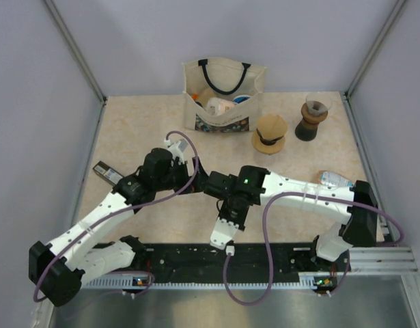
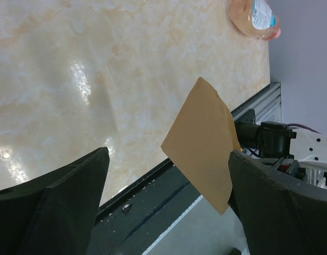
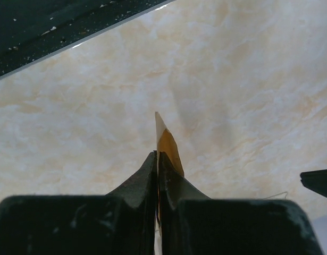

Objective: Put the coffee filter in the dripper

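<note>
Plainly no writing can be read: the bottle (image 2: 256,16) lying on the table (image 2: 73,64) has a blue-and-white label, too blurred to make out. The filter (image 2: 203,141) is thin matte tan paper, a flat wedge, held clear of the glossy beige marbled top. In the left wrist view its long axis runs steeply, one corner up, another down; the right wrist view shows it edge-on. The right gripper (image 3: 157,155) is pressed together on it. The left gripper (image 2: 167,154) stands spread wide, with the paper beyond its fingertips
</note>
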You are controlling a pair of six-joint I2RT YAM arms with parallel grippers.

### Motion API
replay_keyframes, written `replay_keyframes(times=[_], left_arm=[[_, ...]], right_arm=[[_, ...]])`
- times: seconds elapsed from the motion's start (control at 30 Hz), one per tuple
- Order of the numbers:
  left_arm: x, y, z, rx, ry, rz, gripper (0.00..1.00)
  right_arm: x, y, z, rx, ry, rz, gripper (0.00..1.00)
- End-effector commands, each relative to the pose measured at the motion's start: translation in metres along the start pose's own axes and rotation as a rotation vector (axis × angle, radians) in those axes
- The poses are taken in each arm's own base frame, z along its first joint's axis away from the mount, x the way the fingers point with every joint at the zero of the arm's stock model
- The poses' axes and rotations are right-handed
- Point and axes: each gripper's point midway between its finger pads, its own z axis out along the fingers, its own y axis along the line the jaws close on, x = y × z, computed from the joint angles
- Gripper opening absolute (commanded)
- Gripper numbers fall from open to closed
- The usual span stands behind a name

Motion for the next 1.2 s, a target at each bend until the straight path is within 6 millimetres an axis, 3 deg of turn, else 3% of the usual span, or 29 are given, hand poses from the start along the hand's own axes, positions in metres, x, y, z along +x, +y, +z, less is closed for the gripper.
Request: replay_keyframes(times=[0.0,0.23,0.57,0.67,0.93,1.17], left_arm=[[0.006,-0.021,0.016,0.149,0.059,-0.005,0.99],[0.016,-0.037,0.035,0.293,0.138,-0.07,0.99],[0.037,-0.032,0.054,0.284,0.197,-0.1,0.99],[0.041,-0.027,0.058,0.248,0.194,-0.092,0.98],[0.06,0.011,0.053,0.085,0.214,-0.108,0.96],[0.058,0.016,0.051,0.069,0.176,-0.121,0.95]], right_arm=[[-0.003,0.001,-0.003,-0.06,0.037,-0.093,0.0],[-0.015,0.004,0.001,-0.081,-0.009,-0.132,0.0],[-0.015,0.001,0.009,-0.11,-0.013,-0.11,0.0],[-0.014,-0.001,0.008,-0.104,-0.007,-0.098,0.0],[-0.014,-0.002,0.0,-0.078,0.003,-0.079,0.0],[-0.013,-0.003,-0.002,-0.069,0.008,-0.074,0.0]])
